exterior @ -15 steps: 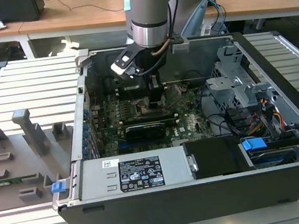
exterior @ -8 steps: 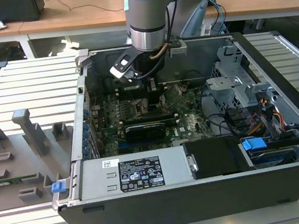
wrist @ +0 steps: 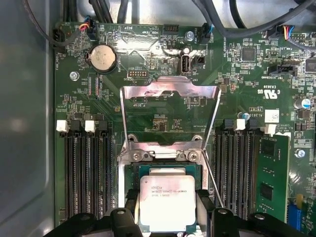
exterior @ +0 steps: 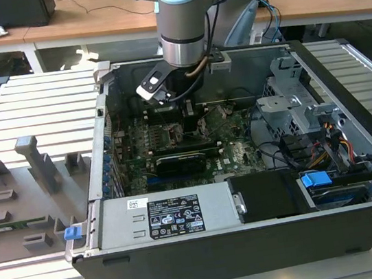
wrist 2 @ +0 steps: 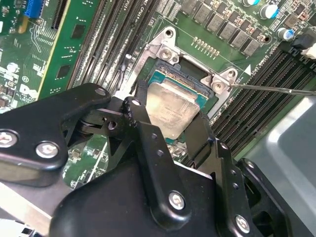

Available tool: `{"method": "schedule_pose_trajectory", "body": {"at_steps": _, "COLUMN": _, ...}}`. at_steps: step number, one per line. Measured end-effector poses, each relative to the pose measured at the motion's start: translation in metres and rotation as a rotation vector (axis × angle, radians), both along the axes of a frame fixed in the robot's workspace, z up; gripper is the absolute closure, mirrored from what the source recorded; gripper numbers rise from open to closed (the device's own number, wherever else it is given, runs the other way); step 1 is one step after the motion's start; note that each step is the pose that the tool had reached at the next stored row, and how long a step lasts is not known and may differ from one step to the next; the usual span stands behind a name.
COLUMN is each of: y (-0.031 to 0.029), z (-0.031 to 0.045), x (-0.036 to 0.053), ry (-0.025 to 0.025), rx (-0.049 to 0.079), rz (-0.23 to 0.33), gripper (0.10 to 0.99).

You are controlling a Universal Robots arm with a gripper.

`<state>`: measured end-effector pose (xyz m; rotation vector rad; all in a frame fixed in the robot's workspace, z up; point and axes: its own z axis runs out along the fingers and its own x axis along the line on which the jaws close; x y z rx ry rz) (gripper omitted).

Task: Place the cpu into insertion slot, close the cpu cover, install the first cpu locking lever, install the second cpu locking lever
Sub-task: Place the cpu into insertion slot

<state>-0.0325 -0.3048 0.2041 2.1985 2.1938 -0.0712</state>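
— What are the fingers [wrist: 205, 205] doing?
— They're clamping the cpu [wrist: 167, 202] by two opposite edges, holding it level in the insertion slot [wrist: 131, 175].
— And the cpu cover [wrist: 170, 90]?
— It's standing swung open, leaving the slot reachable.

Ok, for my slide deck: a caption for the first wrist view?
The hand grips the cpu at the insertion slot, with the cpu cover open.

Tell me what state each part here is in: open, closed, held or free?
cpu: gripped, at the insertion slot.
cpu cover: open, swung up.
gripper: shut on the cpu.
locking lever: unlatched, swung clear.
computer case: open, side panel off.
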Motion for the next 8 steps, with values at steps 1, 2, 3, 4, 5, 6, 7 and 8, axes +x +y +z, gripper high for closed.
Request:
{"method": "schedule_pose_trajectory", "body": {"at_steps": 1, "y": 0.0000, "z": -0.0004, "x": -0.0001, "ry": 0.0000, "rx": 0.000, "rz": 0.000, "gripper": 0.545}}
{"method": "schedule_pose_trajectory", "body": {"at_steps": 2, "y": 0.0000, "z": -0.0011, "x": -0.0004, "ry": 0.0000, "rx": 0.001, "rz": 0.001, "gripper": 0.545}}
{"method": "schedule_pose_trajectory", "body": {"at_steps": 3, "y": 0.0001, "z": -0.0018, "x": -0.0008, "ry": 0.0000, "rx": 0.002, "rz": 0.003, "gripper": 0.545}}
{"method": "schedule_pose_trajectory", "body": {"at_steps": 4, "y": 0.0001, "z": -0.0024, "x": -0.0009, "ry": 0.0000, "rx": 0.003, "rz": 0.004, "gripper": 0.545}}
{"method": "schedule_pose_trajectory", "body": {"at_steps": 5, "y": 0.0003, "z": -0.0032, "x": -0.0010, "ry": 0.0001, "rx": 0.005, "rz": 0.004, "gripper": 0.545}}
{"method": "schedule_pose_trajectory", "body": {"at_steps": 6, "y": 0.0005, "z": -0.0035, "x": -0.0010, "ry": 0.0002, "rx": 0.006, "rz": 0.004, "gripper": 0.545}}
{"method": "schedule_pose_trajectory", "body": {"at_steps": 7, "y": 0.0005, "z": -0.0037, "x": -0.0010, "ry": 0.0001, "rx": 0.007, "rz": 0.004, "gripper": 0.545}}
{"method": "schedule_pose_trajectory", "body": {"at_steps": 8, "y": 0.0005, "z": -0.0037, "x": -0.0010, "ry": 0.0002, "rx": 0.007, "rz": 0.004, "gripper": 0.545}}
